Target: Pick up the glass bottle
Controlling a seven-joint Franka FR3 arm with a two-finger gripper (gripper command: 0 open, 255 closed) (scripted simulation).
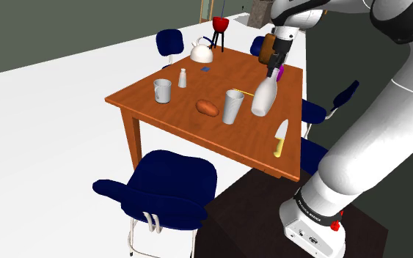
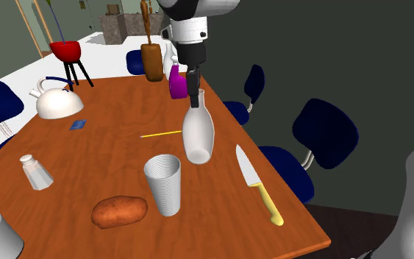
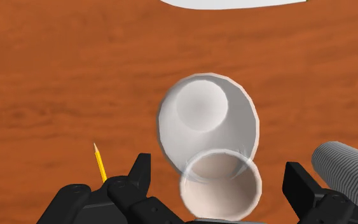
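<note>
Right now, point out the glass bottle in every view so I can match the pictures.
Shoulder view: the glass bottle stands right of centre, just right of the ribbed cup.
Second exterior view: it stands mid-picture, behind the ribbed cup and to its right.
Wrist view: seen from above, its mouth sits between the fingers of the open gripper, untouched.
Shared landmark: the ribbed cup, beside the bottle in all three.
</note>
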